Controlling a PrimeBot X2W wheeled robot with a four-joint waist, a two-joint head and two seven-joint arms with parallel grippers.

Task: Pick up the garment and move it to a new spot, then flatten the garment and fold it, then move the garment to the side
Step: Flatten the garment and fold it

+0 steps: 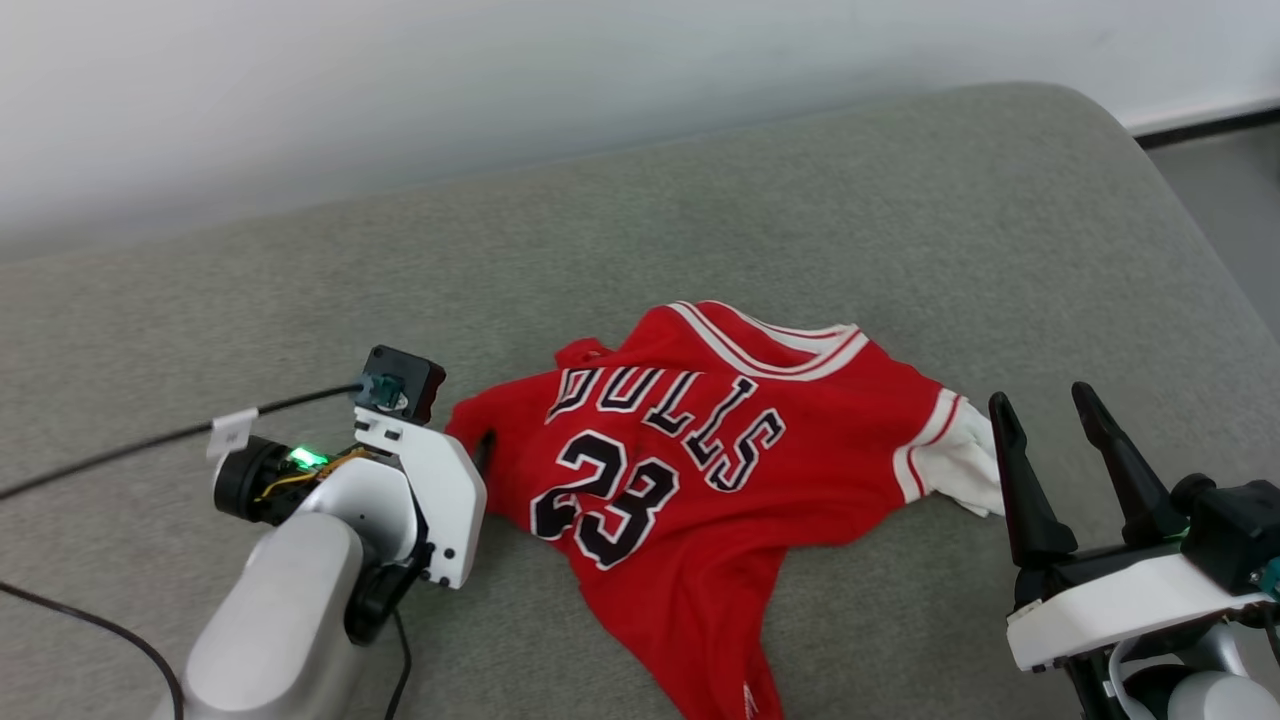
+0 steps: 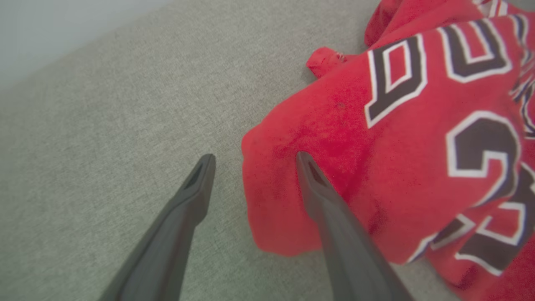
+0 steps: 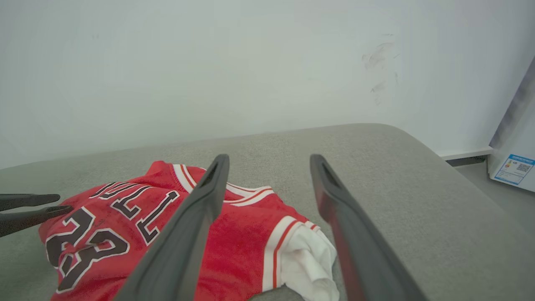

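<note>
The garment (image 1: 700, 470) is a red jersey with black, white-outlined lettering and numerals, lying crumpled on the grey cushion (image 1: 800, 250). Its white lining (image 1: 965, 455) shows at the right armhole. My left gripper (image 2: 255, 156) is open and low at the garment's left edge (image 2: 334, 138), one finger over the red cloth and the other over bare cushion. In the head view its pale wrist (image 1: 420, 490) covers most of the fingers. My right gripper (image 1: 1043, 400) is open just right of the white lining, with nothing between its fingers. The right wrist view shows the garment (image 3: 234, 234) below that gripper (image 3: 269, 158).
A black cable (image 1: 130, 445) runs across the cushion to the left arm. The cushion's rounded right edge drops to the floor (image 1: 1225, 190). A white wall stands behind. A white cabinet with a blue label (image 3: 514, 167) stands at the far right.
</note>
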